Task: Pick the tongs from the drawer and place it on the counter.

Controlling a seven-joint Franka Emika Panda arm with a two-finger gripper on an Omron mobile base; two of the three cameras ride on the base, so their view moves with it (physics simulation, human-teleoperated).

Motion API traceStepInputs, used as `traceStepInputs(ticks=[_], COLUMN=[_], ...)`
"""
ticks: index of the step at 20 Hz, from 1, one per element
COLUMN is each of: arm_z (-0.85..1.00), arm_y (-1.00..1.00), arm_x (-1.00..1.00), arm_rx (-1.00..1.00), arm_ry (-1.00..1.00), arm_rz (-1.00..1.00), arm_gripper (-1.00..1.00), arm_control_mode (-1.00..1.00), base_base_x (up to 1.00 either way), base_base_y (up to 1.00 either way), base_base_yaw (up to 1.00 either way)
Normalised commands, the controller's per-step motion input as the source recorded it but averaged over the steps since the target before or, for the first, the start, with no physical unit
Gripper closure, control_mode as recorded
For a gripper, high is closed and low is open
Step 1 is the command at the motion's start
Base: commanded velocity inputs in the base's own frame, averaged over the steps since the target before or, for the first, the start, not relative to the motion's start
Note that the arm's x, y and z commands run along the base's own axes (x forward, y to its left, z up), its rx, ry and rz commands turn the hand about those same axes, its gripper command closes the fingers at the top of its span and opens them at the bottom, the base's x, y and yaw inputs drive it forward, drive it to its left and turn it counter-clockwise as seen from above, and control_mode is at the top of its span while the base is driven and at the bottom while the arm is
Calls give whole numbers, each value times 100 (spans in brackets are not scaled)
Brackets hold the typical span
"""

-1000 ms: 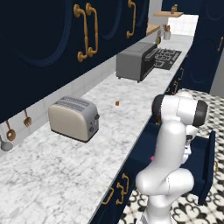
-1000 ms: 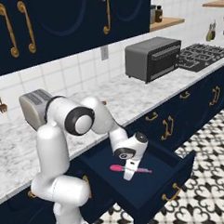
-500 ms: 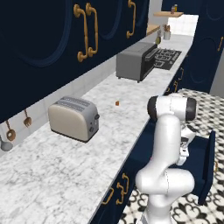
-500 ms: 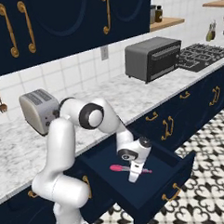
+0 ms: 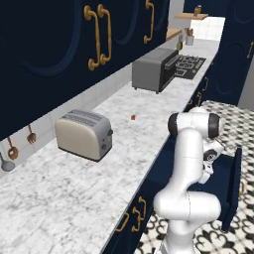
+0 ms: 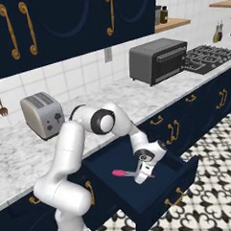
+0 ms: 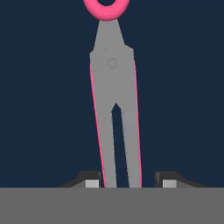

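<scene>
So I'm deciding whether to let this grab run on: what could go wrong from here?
1. The gripper straddles the tongs around the middle of their length, but a lift may still let them tip or slip.
2. The tongs lie slightly slanted between the fingertips, so closing could nudge rather than clamp them.
3. The hand is low inside the drawer; a sideways exit toward the counter might catch its walls.

The tongs [image 7: 113, 87] look matt grey with smooth pink edging and a glossy pink ring. The drawer [image 6: 155, 194] is flat matt navy, its handle [image 6: 173, 199] brassy. The worktop [image 5: 74, 198] is polished marble.
</scene>
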Motion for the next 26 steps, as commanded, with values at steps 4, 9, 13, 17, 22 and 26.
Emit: traceStepInputs(ticks=[4, 9, 13, 17, 22, 26], arm_z=[-2, 90, 100, 100, 100, 100], arm_y=[2, 31, 54, 69, -18, -63], arm_x=[-82, -90, -16, -12, -77, -89], arm_rx=[-3, -19, -15, -3, 0, 0], arm_ry=[-24, -44, -13, 0, 0, 0], arm_rz=[0, 1, 11, 0, 0, 0], arm_gripper=[100, 100, 100, 100, 100, 100], arm_control_mode=[-100, -100, -100, -100, -100, -100], base_base_x=[0, 0, 0, 0, 0, 0], base_base_y=[0, 0, 0, 0, 0, 0], base_base_yaw=[0, 0, 0, 0, 0, 0])
